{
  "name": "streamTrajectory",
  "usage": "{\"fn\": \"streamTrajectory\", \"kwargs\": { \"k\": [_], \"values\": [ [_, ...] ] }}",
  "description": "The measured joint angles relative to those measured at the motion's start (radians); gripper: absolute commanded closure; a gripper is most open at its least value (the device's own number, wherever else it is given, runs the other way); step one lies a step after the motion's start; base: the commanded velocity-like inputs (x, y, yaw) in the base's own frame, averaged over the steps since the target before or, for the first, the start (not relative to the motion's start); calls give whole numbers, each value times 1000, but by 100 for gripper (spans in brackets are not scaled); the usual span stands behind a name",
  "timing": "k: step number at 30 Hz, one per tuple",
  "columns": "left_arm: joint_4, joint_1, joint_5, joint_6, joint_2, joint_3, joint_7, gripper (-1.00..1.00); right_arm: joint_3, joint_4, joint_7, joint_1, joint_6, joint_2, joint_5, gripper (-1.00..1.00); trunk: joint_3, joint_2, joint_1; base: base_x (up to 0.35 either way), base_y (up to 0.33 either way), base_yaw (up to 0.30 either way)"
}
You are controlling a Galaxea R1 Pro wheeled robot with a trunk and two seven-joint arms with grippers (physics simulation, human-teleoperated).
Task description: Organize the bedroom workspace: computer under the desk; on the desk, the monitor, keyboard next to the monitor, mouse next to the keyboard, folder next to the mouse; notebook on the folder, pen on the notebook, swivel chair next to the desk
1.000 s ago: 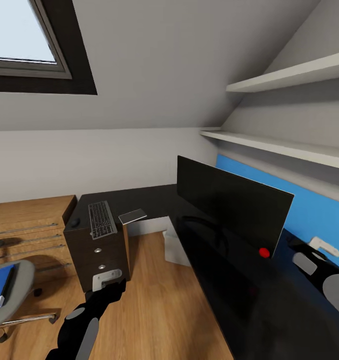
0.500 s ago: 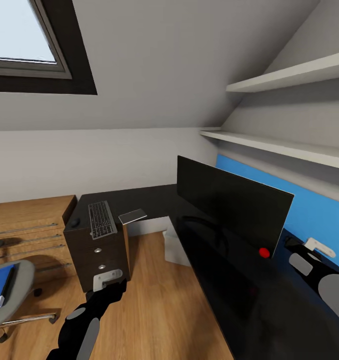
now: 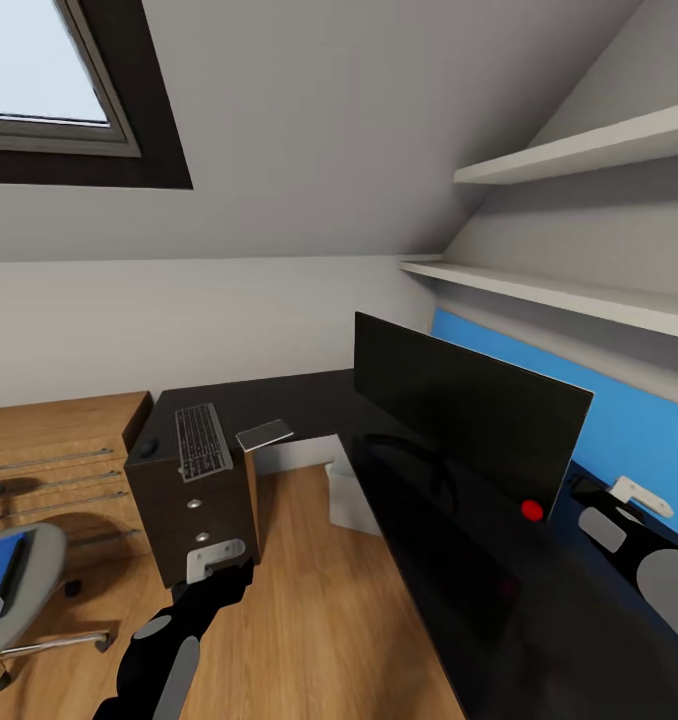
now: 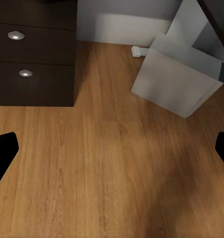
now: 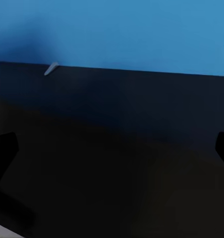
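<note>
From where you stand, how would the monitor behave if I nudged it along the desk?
Probably prone to tipping: the monitor is a wide, thin panel standing upright on a slim curved stand, so a push high on the screen could rock it. The desk top looks glossy, so a low push at the stand would likely slide it. It seems too broad for one gripper.

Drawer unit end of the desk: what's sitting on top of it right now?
On the desk above the drawer unit lie the keyboard, the mouse beside it, and a flat grey slab overhanging the edge. Nothing covers them.
</note>
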Motion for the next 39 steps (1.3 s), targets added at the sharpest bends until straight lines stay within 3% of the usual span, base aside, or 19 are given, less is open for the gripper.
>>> {"fn": "streamTrajectory", "kwargs": {
  "k": [39],
  "values": [
    [2,0,0,1,0,-1,0,-100,-2,19,6,0,-5,-3,1,-100,0,0,0,25,0,0]
  ]
}}
